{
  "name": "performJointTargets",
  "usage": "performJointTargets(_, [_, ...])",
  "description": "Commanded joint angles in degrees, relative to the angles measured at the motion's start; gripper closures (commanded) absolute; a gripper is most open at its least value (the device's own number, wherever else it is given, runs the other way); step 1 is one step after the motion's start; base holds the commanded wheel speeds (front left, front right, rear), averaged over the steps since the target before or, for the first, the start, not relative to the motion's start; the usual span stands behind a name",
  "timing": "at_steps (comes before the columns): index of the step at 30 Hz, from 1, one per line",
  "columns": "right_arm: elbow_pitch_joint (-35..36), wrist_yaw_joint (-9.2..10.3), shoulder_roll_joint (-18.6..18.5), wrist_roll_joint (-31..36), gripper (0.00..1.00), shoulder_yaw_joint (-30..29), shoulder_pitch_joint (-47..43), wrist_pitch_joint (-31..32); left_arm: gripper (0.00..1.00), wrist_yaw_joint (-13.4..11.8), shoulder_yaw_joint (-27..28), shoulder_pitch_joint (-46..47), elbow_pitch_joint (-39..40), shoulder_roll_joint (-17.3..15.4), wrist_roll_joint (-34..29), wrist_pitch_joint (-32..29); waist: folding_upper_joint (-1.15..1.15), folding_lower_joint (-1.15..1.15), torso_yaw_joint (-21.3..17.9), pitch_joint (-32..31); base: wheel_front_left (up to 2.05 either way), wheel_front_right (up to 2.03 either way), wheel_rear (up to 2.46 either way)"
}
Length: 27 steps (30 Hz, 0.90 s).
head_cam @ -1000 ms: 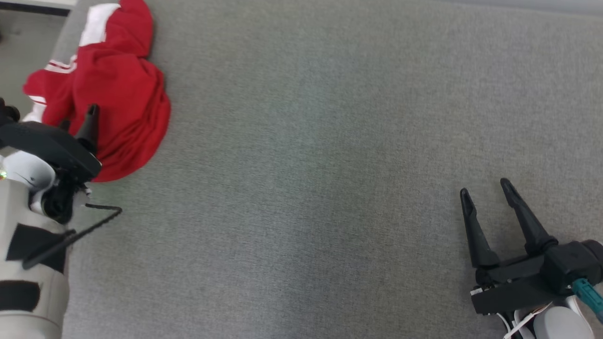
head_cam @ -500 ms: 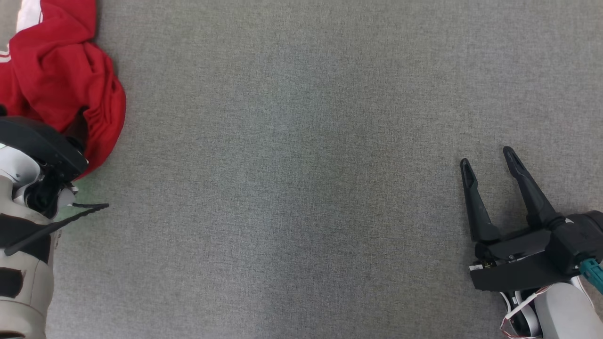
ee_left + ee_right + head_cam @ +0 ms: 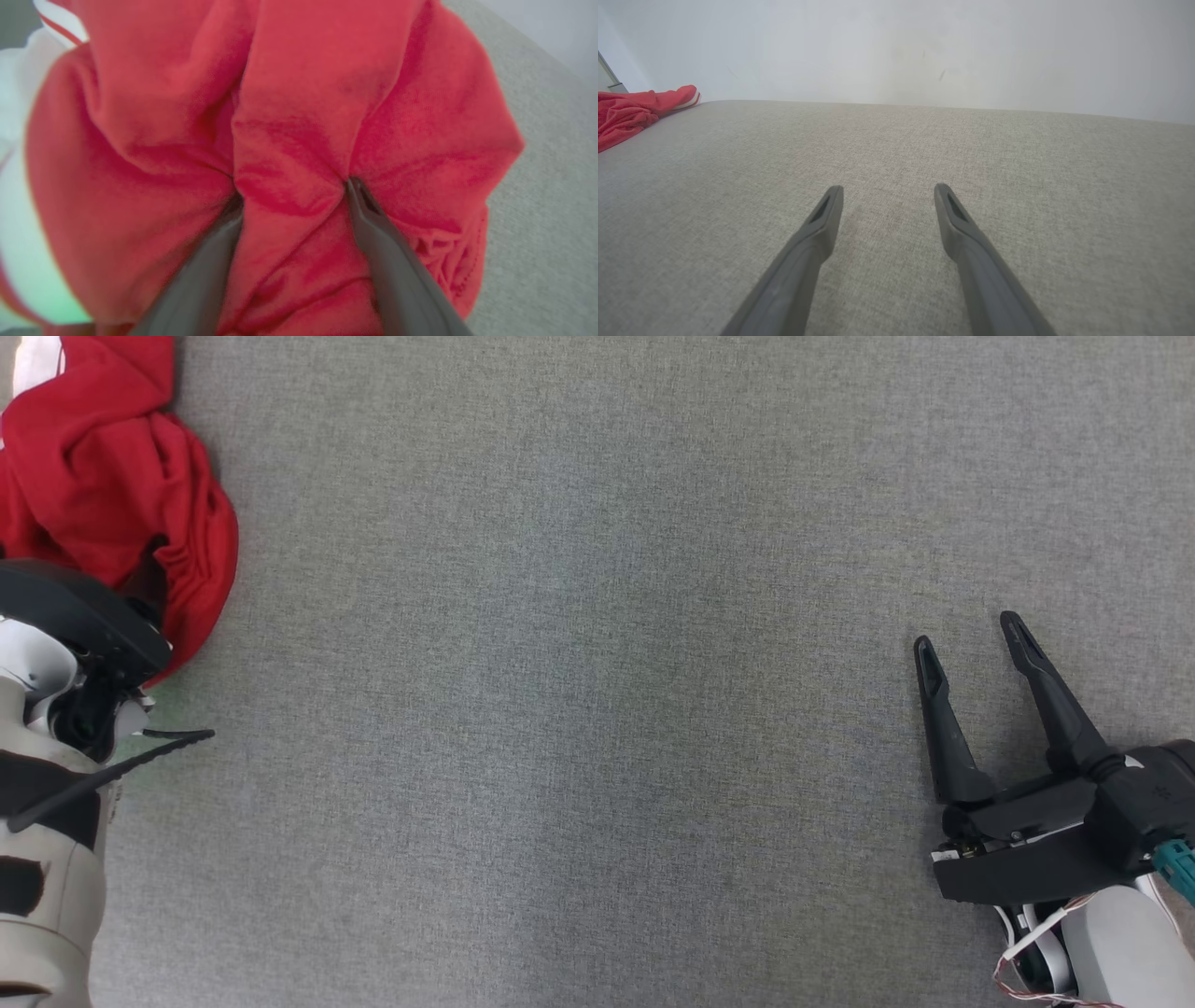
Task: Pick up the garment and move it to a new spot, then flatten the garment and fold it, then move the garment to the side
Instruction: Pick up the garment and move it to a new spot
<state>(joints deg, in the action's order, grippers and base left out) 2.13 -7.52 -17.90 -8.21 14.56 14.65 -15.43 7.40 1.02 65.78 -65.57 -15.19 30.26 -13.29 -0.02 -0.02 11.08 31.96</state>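
The garment (image 3: 103, 495) lies bunched in a red heap with white trim on the grey upholstered surface (image 3: 597, 709), on the robot's left. The left gripper (image 3: 294, 193) is right on the garment: its jaws are spread wide, the tips pushed down into the cloth with a thick ridge of red fabric standing between them. Nothing is pinched yet. The right gripper (image 3: 966, 631) hangs well apart from the garment, off to its right over bare upholstery, jaws also spread and holding nothing.

The step in hand looks like the first pick. To do it well, the left jaws should close squarely on that ridge — deep enough to catch several layers, not only the top fold, which would probably slide free once lifted. The tips seem low enough already; pressing further risks snagging the upholstery beneath the garment. After closing, a slow straight lift lets the heap unroll under its own weight and shows whether the hold is sound. The wide bare stretch to the garment's right looks like the natural new spot — nearer the right gripper, which could then help spread the cloth.
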Motion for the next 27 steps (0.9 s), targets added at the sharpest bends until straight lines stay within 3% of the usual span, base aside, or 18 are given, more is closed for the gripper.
performJointTargets(1, [-2.78, 0.06, -0.36, -0.18, 0.00, -0.02, -0.48, 0.43, 0.72, 0.08, -1.83, -4.00, -1.72, 4.31, 0.71, -1.26, 0.02, 0.02, -0.05, -0.23, 0.00, 0.00, 0.00])
performJointTargets(2, [-2.86, 0.06, -0.25, -0.19, 0.00, 0.02, -0.53, 0.43, 1.00, 0.11, -2.20, -4.32, -0.95, 4.14, 1.05, -0.35, 0.02, 0.02, -0.08, -0.45, 0.00, 0.00, 0.00])
performJointTargets(8, [-3.21, 0.06, 0.76, -0.35, 0.00, 0.39, -1.16, 0.44, 1.00, 0.24, -6.29, -6.28, 6.01, 1.48, 3.65, 5.30, 0.02, 0.02, -0.36, -2.64, 0.00, 0.00, 0.00])
performJointTargets(17, [-3.55, 0.06, 2.99, -1.29, 0.00, 1.04, -1.86, 0.21, 1.00, 0.05, -10.94, -10.95, 16.46, -5.09, 5.25, 23.05, 0.02, 0.02, -0.96, -8.61, 0.00, 0.00, 0.00])
performJointTargets(27, [-4.67, 0.06, 5.60, -2.12, 0.00, 1.38, -4.10, 0.20, 1.00, 0.06, -14.13, -14.64, 26.40, -8.91, 5.44, 27.68, 0.02, 0.02, -2.99, -16.21, 0.00, 0.00, 0.00])
